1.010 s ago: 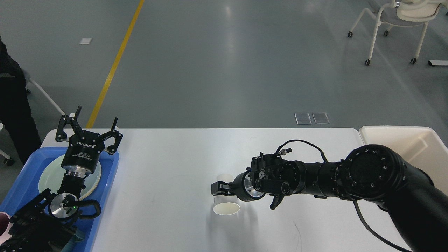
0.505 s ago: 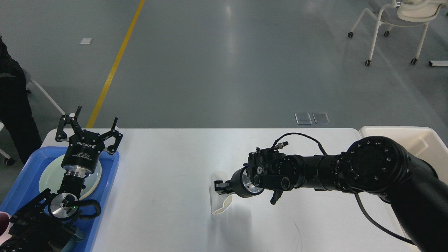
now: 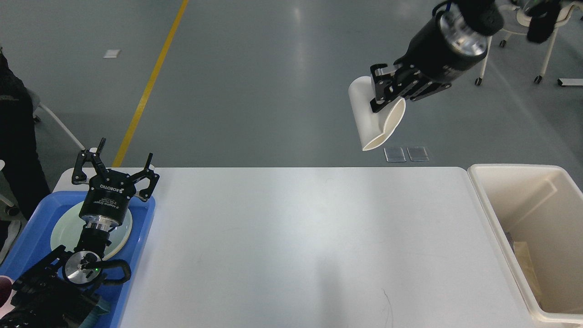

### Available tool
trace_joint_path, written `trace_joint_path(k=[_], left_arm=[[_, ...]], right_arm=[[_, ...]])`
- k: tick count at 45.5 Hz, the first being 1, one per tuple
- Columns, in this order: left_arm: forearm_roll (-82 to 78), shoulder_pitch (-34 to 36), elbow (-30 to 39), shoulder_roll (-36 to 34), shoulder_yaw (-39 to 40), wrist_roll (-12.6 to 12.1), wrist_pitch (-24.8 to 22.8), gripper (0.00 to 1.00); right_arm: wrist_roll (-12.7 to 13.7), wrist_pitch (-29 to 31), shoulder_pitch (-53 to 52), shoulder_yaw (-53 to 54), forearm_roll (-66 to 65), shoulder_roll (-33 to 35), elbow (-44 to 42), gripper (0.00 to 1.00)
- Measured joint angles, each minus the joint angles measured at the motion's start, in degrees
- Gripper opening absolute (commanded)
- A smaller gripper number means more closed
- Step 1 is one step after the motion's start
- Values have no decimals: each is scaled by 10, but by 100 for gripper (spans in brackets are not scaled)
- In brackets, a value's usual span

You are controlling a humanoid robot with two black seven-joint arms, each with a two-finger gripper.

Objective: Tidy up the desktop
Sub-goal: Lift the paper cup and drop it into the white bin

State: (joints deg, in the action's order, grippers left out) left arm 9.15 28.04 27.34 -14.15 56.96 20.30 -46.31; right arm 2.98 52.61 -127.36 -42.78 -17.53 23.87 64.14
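Since half a second ago the right arm has swung from low over the desktop (image 3: 309, 237) up into the upper right of the frame, taking the white paper cup (image 3: 375, 114) with it. The right gripper (image 3: 387, 93) is clenching the cup, whose wall is buckling inward between the fingers; the cup is hanging tilted, open end down and toward the viewer, in front of the grey floor (image 3: 255, 77). The desktop is filling the lower middle of the frame. At lower left, the left gripper (image 3: 116, 171) is hovering over a pale plate (image 3: 61, 234) in the blue tray (image 3: 32, 223), fingers spread and holding nothing. At lower right, the cream bin (image 3: 510, 218) is sitting against the desktop's edge. A chair (image 3: 501, 27) is standing at upper right.
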Motion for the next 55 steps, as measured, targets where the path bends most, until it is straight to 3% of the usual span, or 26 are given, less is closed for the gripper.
trace_joint_path(k=[5,10,19,24,25,30,34,38,42,45,46,47,48,55], left_arm=[[0,0,0,0,0,0,0,100],[0,0,0,0,0,0,0,100],[0,0,0,1,0,0,0,100],[0,0,0,1,0,0,0,100],[0,0,0,1,0,0,0,100],[0,0,0,1,-1,0,0,100],[0,0,0,1,-1,0,0,100],[0,0,0,1,-1,0,0,100],[0,0,0,1,-1,0,0,100],[0,0,0,1,-1,0,0,100],[0,0,0,1,-1,0,0,100],[0,0,0,1,-1,0,0,100],[0,0,0,1,-1,0,0,100],[0,0,0,1,-1,0,0,100]], right_arm=[[1,23,-70,-1,-22,47,1,0],[1,24,-75,-9,-58,70,1,0],[-3,2,8,-53,-174,129,-33,0],[-14,-75,109,-56,-276,169,-80,0],[-23,-123,162,-58,-305,181,-106,0],[-51,-243,306,-59,-329,191,-203,0],[-92,-331,449,-57,-331,188,-316,0],[-124,-382,555,-51,-319,171,-396,0],[-136,-409,636,-49,-276,146,-436,0],[-138,-422,685,-49,-235,125,-458,35],[-138,-426,699,-50,-224,117,-466,52],[-139,-430,711,-50,-214,109,-473,79],[-139,-435,725,-50,-204,100,-483,100],[-138,-448,774,-48,-179,69,-519,100]])
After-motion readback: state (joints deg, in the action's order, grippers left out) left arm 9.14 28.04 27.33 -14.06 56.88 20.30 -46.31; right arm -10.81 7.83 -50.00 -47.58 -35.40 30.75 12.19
